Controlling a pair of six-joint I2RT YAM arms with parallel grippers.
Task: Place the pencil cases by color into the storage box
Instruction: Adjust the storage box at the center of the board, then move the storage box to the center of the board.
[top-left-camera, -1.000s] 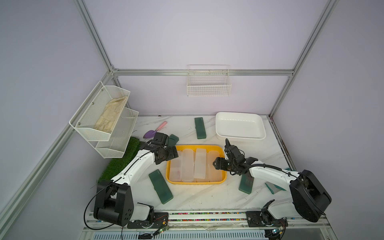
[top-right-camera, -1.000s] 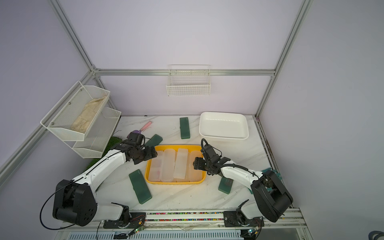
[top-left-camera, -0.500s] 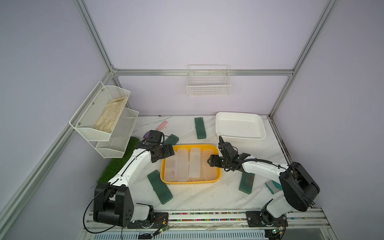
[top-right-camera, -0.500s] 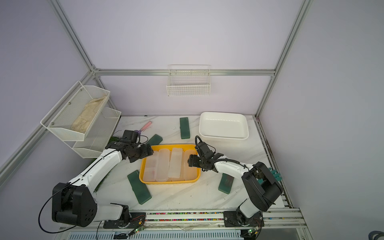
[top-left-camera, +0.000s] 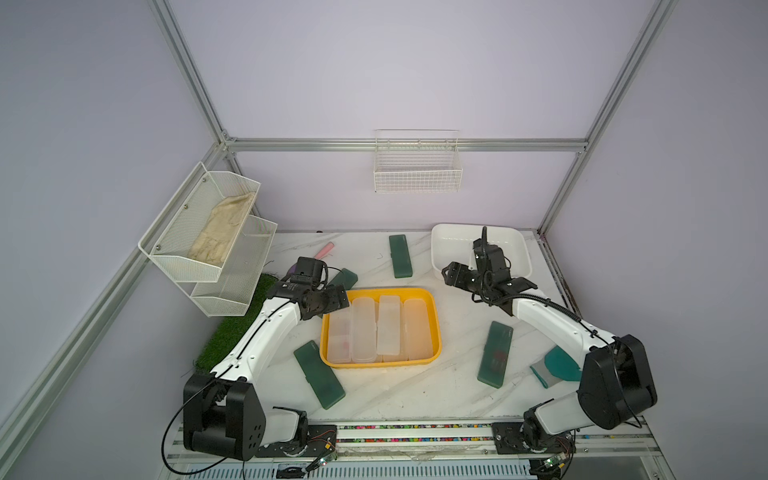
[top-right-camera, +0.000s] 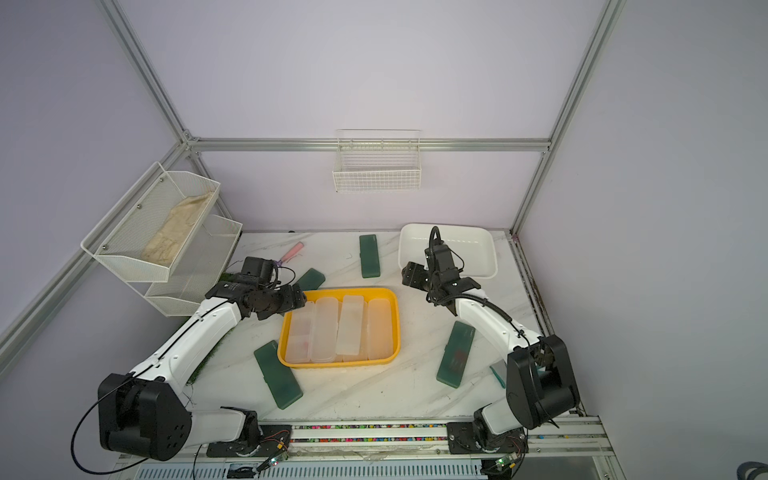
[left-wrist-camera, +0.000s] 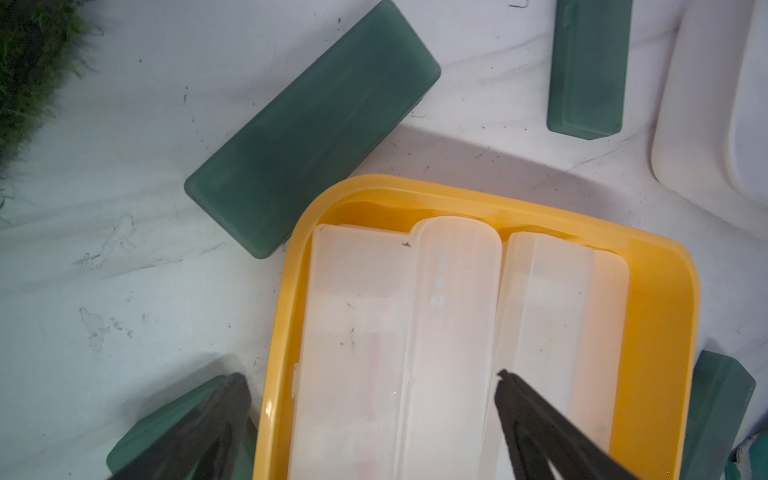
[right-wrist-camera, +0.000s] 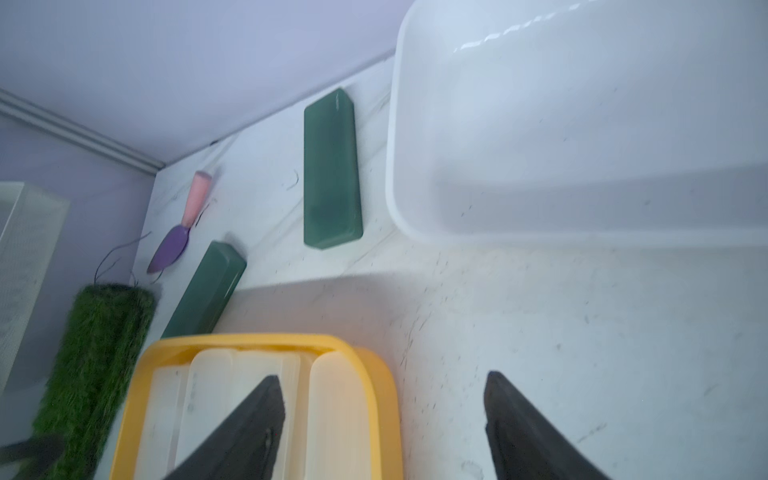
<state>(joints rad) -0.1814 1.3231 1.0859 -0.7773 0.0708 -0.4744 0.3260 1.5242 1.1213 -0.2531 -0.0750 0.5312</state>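
The yellow storage box (top-left-camera: 380, 365) sits mid-table with several frosted white pencil cases (top-left-camera: 388, 328) side by side inside. Dark green pencil cases lie on the marble: at the back centre (top-left-camera: 400, 255), by the box's far left corner (top-left-camera: 347, 278), front left (top-left-camera: 319, 374) and right (top-left-camera: 494, 354). My left gripper (top-left-camera: 336, 301) hangs open over the box's far left corner; in the left wrist view (left-wrist-camera: 372, 382) its jaws straddle the box's wall (left-wrist-camera: 282, 316) and white cases. My right gripper (top-left-camera: 449, 276) is raised, open and empty, between the box and a white tray (top-left-camera: 440, 266).
A teal glove (top-left-camera: 559, 365) lies at the right front beside the right arm. A purple trowel with a pink handle (right-wrist-camera: 183, 224) lies at the back left. A wire rack (top-left-camera: 216, 237) stands over a grass mat (top-left-camera: 237, 328) on the left.
The yellow box slid a little to the left. My right gripper left the box's right wall and rose back toward the white tray. My left gripper stayed by the box's corner and rose a little.
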